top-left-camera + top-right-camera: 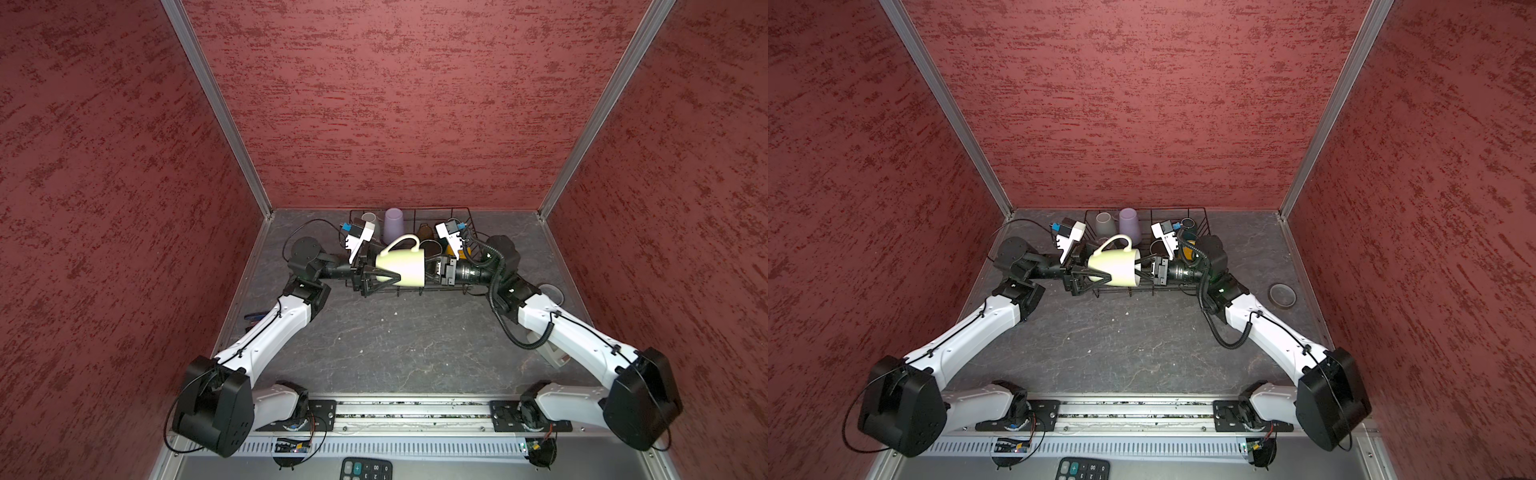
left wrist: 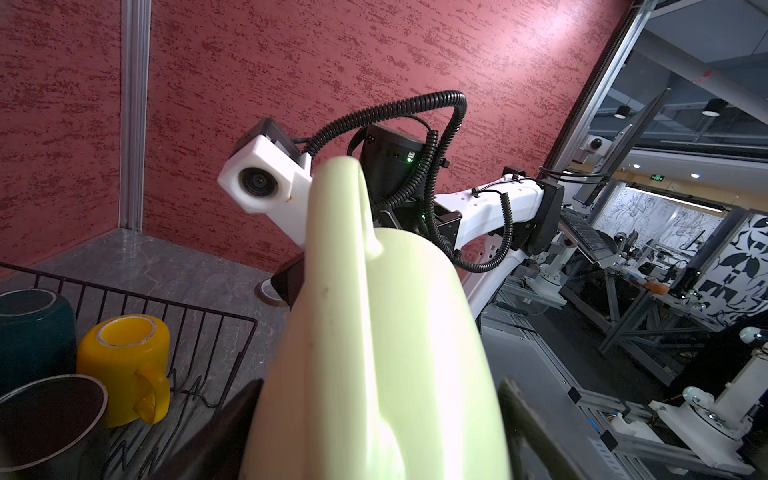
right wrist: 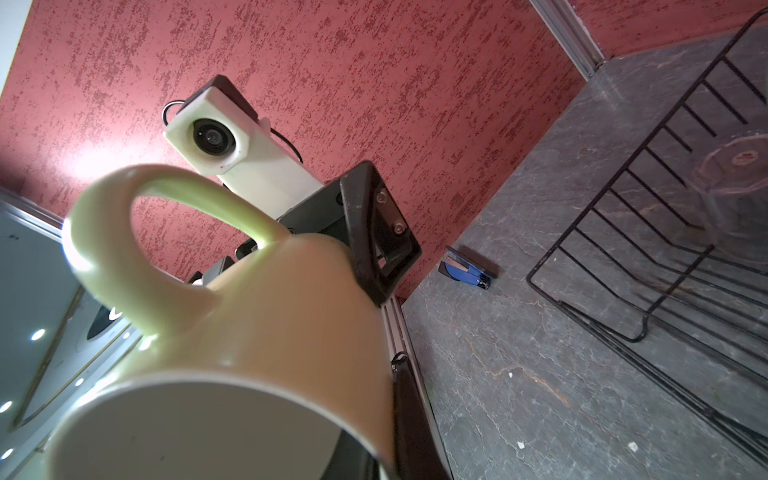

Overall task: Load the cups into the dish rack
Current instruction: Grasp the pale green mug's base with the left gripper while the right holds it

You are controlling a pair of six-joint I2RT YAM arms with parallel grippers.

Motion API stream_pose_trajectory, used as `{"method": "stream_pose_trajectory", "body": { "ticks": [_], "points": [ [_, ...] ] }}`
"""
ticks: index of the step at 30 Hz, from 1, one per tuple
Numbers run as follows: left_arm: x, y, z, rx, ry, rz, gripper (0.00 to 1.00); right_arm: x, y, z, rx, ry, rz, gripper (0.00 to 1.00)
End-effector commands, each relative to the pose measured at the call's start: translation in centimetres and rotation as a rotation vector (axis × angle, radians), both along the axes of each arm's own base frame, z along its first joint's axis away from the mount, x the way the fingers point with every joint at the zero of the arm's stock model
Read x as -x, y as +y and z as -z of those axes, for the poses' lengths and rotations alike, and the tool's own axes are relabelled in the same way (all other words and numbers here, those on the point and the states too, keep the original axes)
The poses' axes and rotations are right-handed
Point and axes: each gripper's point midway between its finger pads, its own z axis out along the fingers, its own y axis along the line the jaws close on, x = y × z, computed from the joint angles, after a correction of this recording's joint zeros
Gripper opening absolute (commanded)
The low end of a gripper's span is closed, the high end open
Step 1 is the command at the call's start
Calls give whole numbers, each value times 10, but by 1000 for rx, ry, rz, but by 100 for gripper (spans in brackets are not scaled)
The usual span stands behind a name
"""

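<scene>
Pale-green mug [image 1: 401, 266] hangs sideways over the near edge of the dish rack [image 1: 419, 216]. The right gripper [image 1: 430, 268] pinches its rim; the left gripper [image 1: 384, 276] is spread wide astride its base.

- Left arm [image 1: 266, 336]: white shells, black joint housings, thin black cable clipped alongside.
- Right arm [image 1: 573, 338]: same white and black, thick corrugated black cable looping off it.
- Wrist camera [image 2: 259, 185]: blocky white housing, round dark lens.
- Left gripper finger [image 3: 363, 249]: black open triangular frame, two silver screws.
</scene>
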Motion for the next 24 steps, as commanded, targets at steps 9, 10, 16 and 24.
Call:
{"method": "stream_pose_trajectory", "body": {
  "ticks": [9,10,16,24],
  "points": [
    [27,-14,-1,-34,-25,172,78,10,1,-28,-97,-128,-51,0],
    [29,-15,1,-38,-23,185,78,10,2,-28,-98,-129,-53,0],
    [41,-19,8,-61,-32,243,85,9,6,-26,-122,-122,-83,0],
    [50,-22,13,-83,-28,287,82,9,7,-27,-135,-120,-101,0]
  ]
}}
